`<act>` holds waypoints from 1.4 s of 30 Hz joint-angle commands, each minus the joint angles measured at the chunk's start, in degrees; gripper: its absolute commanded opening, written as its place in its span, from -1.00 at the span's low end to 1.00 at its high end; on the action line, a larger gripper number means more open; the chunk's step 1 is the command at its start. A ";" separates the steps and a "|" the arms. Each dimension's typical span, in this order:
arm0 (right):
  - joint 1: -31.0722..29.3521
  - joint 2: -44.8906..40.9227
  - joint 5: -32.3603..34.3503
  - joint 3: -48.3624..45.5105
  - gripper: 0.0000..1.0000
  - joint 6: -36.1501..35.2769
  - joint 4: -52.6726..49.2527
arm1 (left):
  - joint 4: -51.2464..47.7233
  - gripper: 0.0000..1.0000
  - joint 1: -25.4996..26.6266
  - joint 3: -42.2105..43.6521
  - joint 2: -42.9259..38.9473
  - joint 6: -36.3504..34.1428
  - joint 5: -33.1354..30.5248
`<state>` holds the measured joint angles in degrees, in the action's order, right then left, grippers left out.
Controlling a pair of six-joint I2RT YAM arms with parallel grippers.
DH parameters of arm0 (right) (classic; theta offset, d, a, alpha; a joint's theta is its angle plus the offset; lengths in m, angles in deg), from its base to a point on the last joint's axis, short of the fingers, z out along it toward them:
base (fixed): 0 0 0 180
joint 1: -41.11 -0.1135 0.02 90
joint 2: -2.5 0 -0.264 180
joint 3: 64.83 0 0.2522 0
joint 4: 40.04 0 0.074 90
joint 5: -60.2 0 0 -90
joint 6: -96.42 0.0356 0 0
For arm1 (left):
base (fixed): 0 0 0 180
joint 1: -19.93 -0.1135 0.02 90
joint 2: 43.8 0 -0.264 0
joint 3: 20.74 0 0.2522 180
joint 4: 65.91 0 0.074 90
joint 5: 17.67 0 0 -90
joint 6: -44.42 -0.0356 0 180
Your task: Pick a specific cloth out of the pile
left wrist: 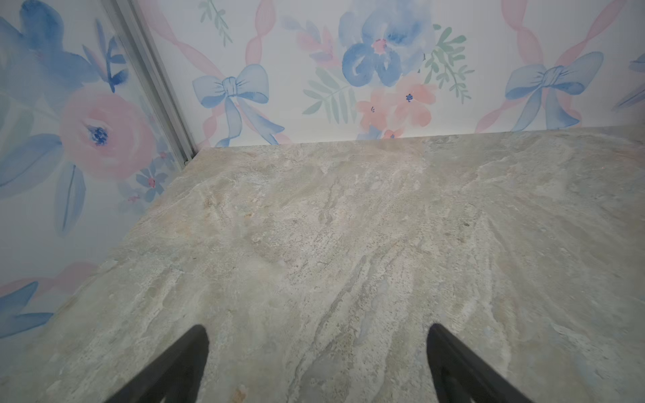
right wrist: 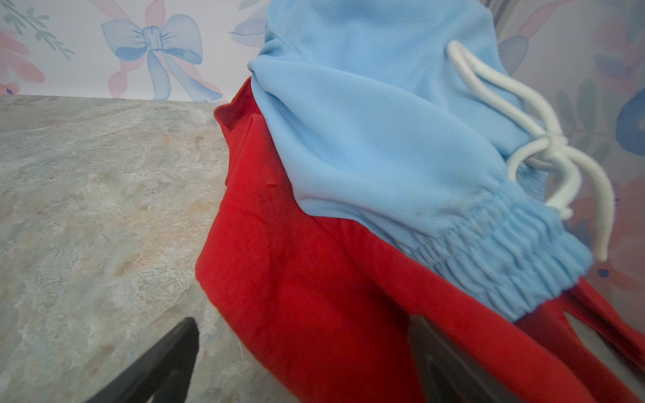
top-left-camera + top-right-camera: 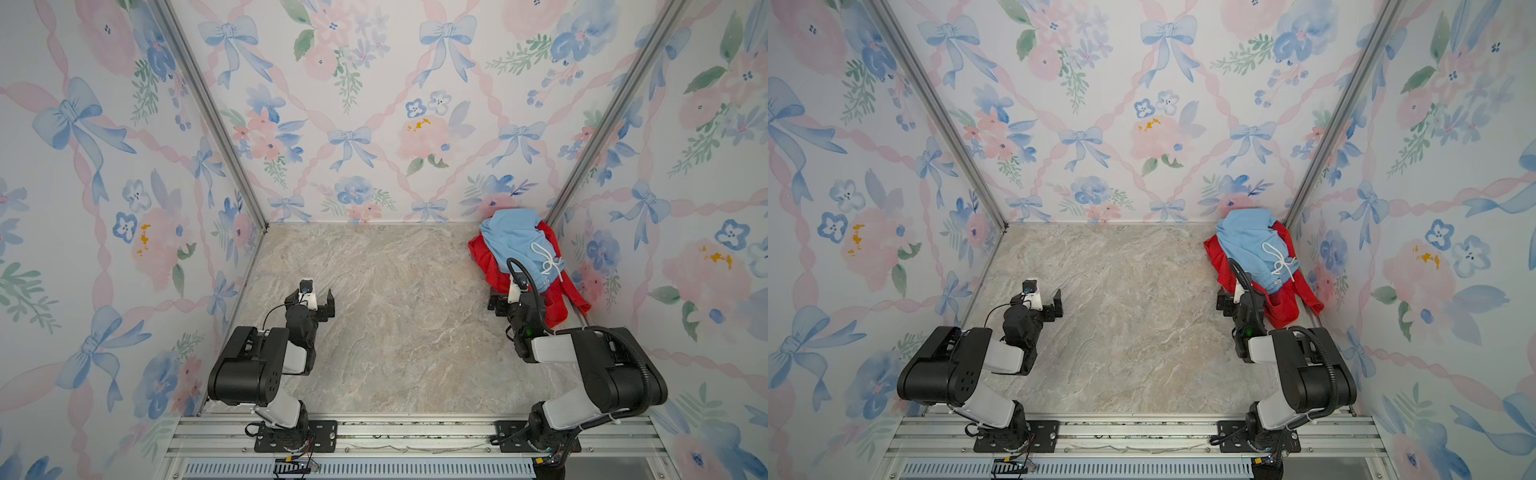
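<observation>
The pile [image 3: 524,254] lay at two o'clock. At its red cloth [image 3: 478,254] the right pincer [image 2: 303,326] stood wide; the left pincer [image 1: 318,329] wide, empty.

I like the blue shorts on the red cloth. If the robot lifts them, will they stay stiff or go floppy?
Probably floppy: the light blue shorts lie draped in soft folds over the red cloth. Likely light too, as the mesh fabric looks thin. The white drawstring hangs loose, so it may dangle or snag.
</observation>
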<state>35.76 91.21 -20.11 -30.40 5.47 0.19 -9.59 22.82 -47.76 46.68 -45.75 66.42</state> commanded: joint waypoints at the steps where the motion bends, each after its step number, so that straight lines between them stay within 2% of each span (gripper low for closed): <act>1: 0.12 0.06 1.03 0.87 0.94 -0.50 -0.25 | -0.33 0.96 -0.52 -0.48 -0.65 0.53 0.77; 4: 0.30 0.06 0.53 1.22 0.93 -0.30 -0.76 | -0.34 0.96 -0.52 -0.46 -0.61 0.57 0.73; 8: 2.67 -0.09 -3.81 1.88 0.94 1.02 -2.42 | -0.38 0.96 -1.34 -0.49 -0.61 1.06 2.15; 21: 2.18 -0.18 -3.06 1.70 0.93 0.93 -2.03 | -0.36 0.96 -1.41 -0.31 -0.81 1.09 2.33; 23: 1.74 -2.19 -2.66 0.83 0.93 0.68 -1.45 | 0.31 0.96 -1.21 0.67 -2.75 1.56 0.71; 25: 0.10 -8.84 -0.52 1.17 0.94 -0.44 -8.09 | -0.66 0.96 0.51 2.48 -8.69 0.31 -1.97; 26: -0.67 -12.98 0.39 2.70 0.93 -0.43 -14.64 | -3.02 0.96 2.35 2.78 -12.21 -1.17 -4.02; 28: -2.31 -19.51 2.16 7.91 0.93 0.08 -29.54 | -10.49 0.96 7.86 1.24 -18.75 -2.91 -12.60; 30: -5.13 -22.42 6.04 14.69 0.94 0.53 -42.08 | -26.24 0.96 11.59 -4.49 -24.55 -0.26 -16.34; 32: -9.05 -21.57 10.15 23.48 0.94 0.11 -54.12 | -43.48 0.96 13.59 -13.53 -28.02 4.35 -10.86; 36: -15.40 -11.88 16.22 40.15 0.98 -2.46 -71.00 | -64.59 0.96 16.23 -29.14 -26.87 8.87 2.47; 38: -18.53 -4.60 20.04 47.53 0.78 -4.89 -76.50 | -75.67 0.96 16.64 -37.72 -24.42 9.63 7.34; 40: -20.95 2.31 23.21 53.31 0.70 -8.05 -79.34 | -83.95 0.96 16.76 -43.69 -22.51 8.35 11.93; 42: -22.32 10.18 25.19 59.56 0.65 -9.86 -82.16 | -88.79 0.96 17.21 -46.39 -21.99 5.92 12.61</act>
<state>15.50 92.82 -1.51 24.79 0.18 -67.24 -78.44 39.61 -91.60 23.18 -38.95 72.36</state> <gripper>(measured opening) 0.831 0.979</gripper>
